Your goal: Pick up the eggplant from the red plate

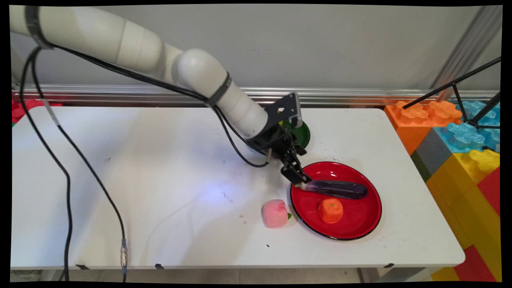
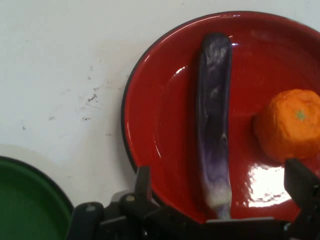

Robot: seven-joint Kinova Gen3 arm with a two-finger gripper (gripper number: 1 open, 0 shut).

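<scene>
A long purple eggplant lies across the red plate with its pale stem end pointing left. An orange sits on the same plate, just in front of it. My gripper hangs low over the plate's left rim at the stem end. In the hand view the gripper is open, with its two fingers wide apart on either side of the eggplant near its stem. Neither finger touches it. The orange is close to the right finger, on the red plate.
A pink peach rests on the table just left of the red plate. A green plate sits behind the hand, partly hidden by it, and shows as a green rim in the hand view. Big coloured blocks and a tripod stand beyond the table's right edge.
</scene>
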